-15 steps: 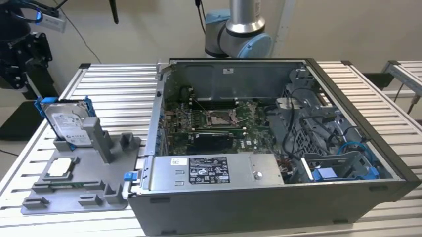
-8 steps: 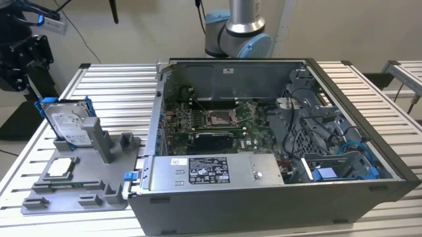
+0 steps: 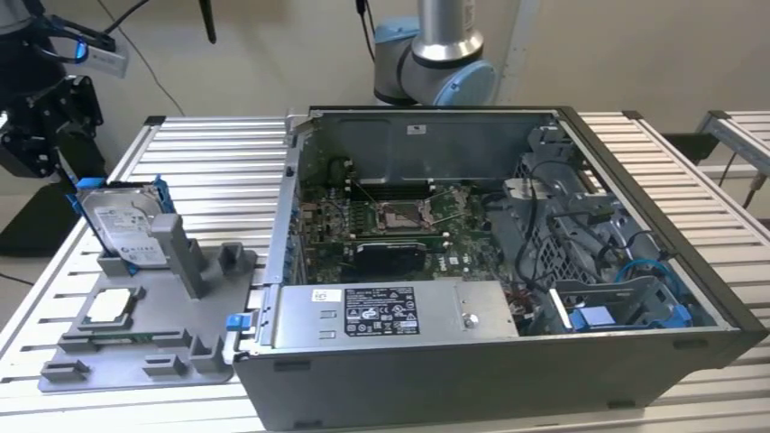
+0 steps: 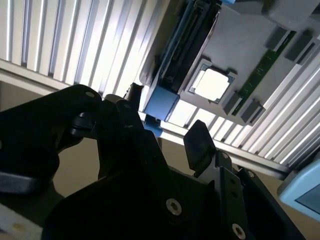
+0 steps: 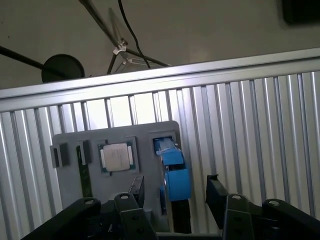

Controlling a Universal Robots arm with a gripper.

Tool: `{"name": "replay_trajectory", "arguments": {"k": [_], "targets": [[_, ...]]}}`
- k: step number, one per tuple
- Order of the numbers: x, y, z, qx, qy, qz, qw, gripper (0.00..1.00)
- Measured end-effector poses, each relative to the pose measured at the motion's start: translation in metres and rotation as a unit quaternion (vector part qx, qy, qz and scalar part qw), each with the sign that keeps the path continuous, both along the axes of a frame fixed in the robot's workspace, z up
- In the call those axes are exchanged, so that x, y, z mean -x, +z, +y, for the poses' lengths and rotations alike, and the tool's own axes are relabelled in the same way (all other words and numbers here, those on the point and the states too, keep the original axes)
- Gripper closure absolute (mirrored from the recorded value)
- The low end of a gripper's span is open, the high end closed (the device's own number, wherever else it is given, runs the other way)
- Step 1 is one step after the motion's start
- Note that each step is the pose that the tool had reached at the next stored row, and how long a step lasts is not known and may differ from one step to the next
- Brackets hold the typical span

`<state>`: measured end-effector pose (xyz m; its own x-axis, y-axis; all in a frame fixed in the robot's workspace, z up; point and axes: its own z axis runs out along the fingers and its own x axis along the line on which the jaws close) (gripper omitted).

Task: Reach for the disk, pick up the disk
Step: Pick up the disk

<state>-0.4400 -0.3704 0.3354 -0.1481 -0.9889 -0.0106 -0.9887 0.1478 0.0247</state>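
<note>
Fingers (image 5: 216, 192) spread apart on the gripper (image 4: 166, 109) – open, gripping nothing. Poised at the exterior view's left, close above the upper edge of the disk (image 3: 122, 222). Disk standing on edge in a slot of the grey fixture (image 3: 169, 317), silver face and white label turned toward the exterior camera, framed by its blue carrier (image 5: 173, 172). In both wrist views, one black finger to each side of the carrier's blue end, the carrier between them – whether either finger touches it, impossible to tell. Near the disk on the same fixture, lying flat in its own recess: a small square silver chip (image 5: 116, 156). Fixture resting on the slatted aluminium table (image 3: 216, 162). Toward the exterior view's right, just beside the fixture, an open computer case (image 3: 481, 379) with its motherboard exposed, and behind that the arm's grey base (image 3: 439, 50).
</note>
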Motion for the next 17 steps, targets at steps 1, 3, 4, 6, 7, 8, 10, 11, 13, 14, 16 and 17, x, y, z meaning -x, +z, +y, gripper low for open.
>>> {"name": "replay_trajectory", "arguments": {"k": [1,3,4,6,7,8,10,11,13,14,16,17], "targets": [[0.0,-0.0018,0.0,0.0,0.0,0.0,1.0,0.0],[0.0,-0.0075,-0.0001,0.0,0.0,0.0,1.0,0.0],[0.0,-0.0133,0.0,0.0,0.001,0.0,1.0,0.0],[-0.001,-0.0232,0.0,0.0,0.001,0.0,1.0,0.0],[-0.001,-0.0259,0.0,0.0,0.001,0.0,1.0,0.0],[-0.001,-0.0278,0.0001,-0.0001,0.002,0.0,1.0,0.0],[-0.001,-0.0332,0.001,0.0,0.002,0.0,1.0,0.0],[-0.001,-0.034,0.0012,-0.0001,0.002,0.0,1.0,0.0],[-0.003,-0.0522,0.0039,-0.0001,0.003,-0.0001,1.0,0.0],[-0.003,-0.067,0.0054,-0.0001,0.005,-0.0001,1.0,0.0],[-0.003,-0.0704,0.0054,-0.0001,0.006,-0.0003,1.0,0.0],[-0.003,-0.0744,0.0054,0.0001,0.007,-0.0005,1.0,0.0]]}}
